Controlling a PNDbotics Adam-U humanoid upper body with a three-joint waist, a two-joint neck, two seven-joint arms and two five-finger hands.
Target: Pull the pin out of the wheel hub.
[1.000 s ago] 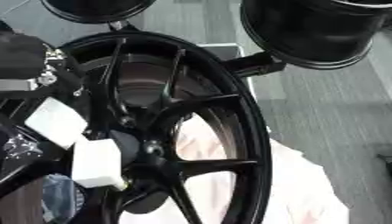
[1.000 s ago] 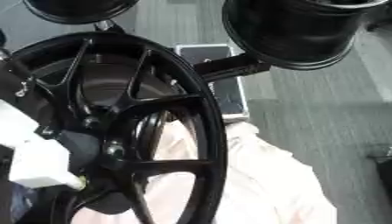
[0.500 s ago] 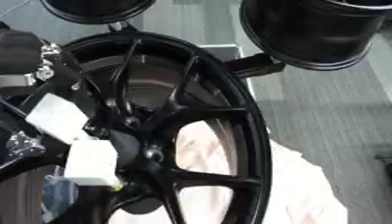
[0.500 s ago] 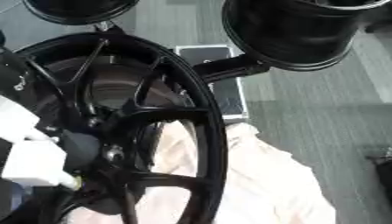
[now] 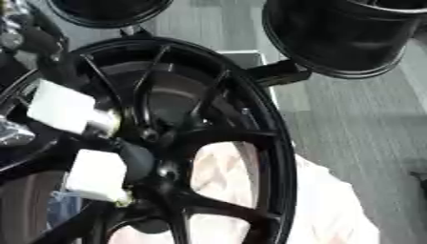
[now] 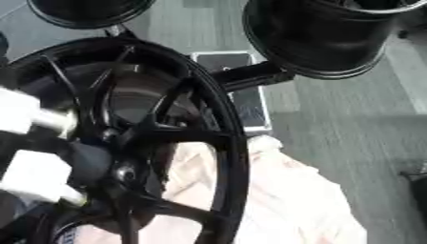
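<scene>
Left hand (image 5: 79, 138) working at the hub of the black spoked wheel (image 5: 267, 143).

The wheel is standing on edge, its face turned toward the camera; the hand's white-padded parts are pressing at the hub (image 5: 163, 167), fingers unreadable. The pin cannot be made out. A pale cloth (image 6: 283, 200) is lying at five o'clock, a dark drum-shaped rim (image 5: 342, 35) hanging at one o'clock.

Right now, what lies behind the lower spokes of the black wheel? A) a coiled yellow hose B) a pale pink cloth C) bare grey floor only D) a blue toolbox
B: a pale pink cloth shows through the gaps between the spokes of the wheel and spreads out past its rim on the right, over the grey floor.
</scene>
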